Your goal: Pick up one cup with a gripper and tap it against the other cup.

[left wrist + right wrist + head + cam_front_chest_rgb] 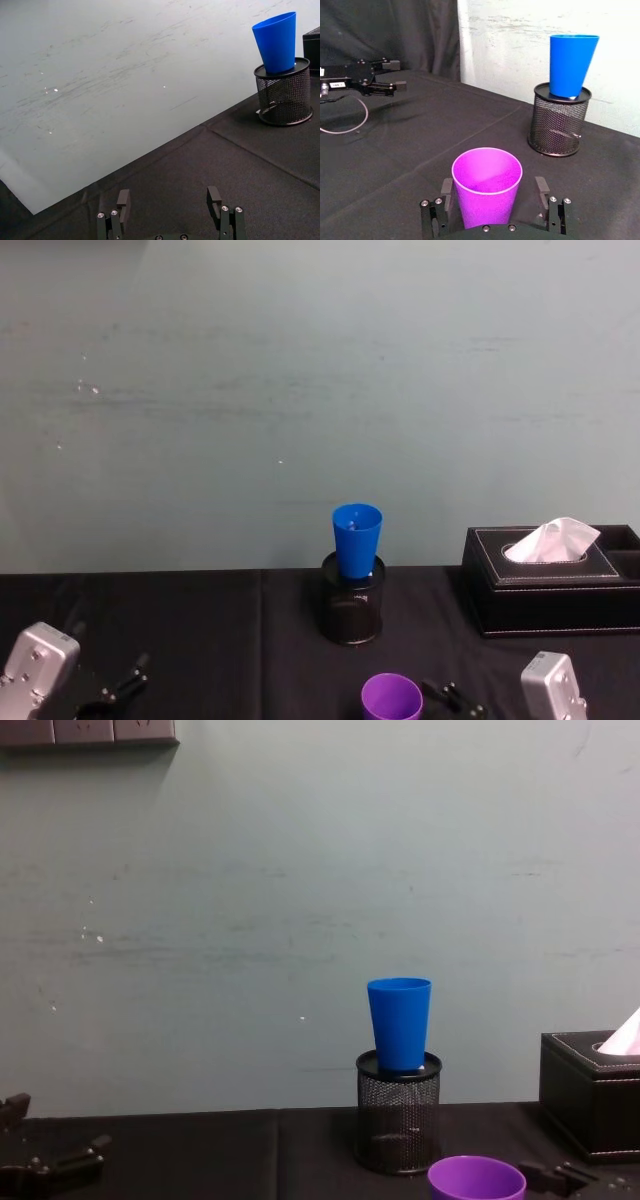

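The right pincer (492,186) is spread, with one finger on each side of the purple cup (391,698); it is not yet pinching it. This cup stands upright on the black tablecloth (200,640), at the near edge and a little right of the middle.

I judge it to be light, stiff plastic with a smooth, slippery wall. It is wider at the top, so a hold on the middle of the wall, below the rim, seems safest.

The blue cup (357,538) is farther away, standing on an upturned black mesh holder (352,612); a soft tap is enough. A tissue box (550,590) is at the far right. The left pincer (167,200) rests spread at the near left.
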### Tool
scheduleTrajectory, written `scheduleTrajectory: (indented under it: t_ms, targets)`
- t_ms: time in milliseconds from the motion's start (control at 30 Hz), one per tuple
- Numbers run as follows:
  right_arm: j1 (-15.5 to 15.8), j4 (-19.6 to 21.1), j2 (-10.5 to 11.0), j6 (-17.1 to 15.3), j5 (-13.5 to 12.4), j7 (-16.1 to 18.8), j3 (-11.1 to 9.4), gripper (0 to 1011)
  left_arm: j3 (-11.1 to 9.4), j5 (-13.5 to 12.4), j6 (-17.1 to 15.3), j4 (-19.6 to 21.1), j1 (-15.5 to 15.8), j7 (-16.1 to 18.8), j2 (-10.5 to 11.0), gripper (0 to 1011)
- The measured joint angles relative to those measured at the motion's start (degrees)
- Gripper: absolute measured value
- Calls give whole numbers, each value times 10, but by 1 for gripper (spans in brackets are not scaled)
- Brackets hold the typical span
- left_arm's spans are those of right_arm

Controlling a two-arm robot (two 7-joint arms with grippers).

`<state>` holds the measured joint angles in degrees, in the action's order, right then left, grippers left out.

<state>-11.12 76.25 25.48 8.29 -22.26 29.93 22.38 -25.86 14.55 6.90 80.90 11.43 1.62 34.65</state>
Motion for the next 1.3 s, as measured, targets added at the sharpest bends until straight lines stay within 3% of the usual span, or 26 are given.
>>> scheduleTrajectory:
  t_ms: [1300]
  targets:
    - [-16, -18, -26, -10, 8, 10, 5, 1003, 0, 0, 0, 0, 0, 0, 0, 1000]
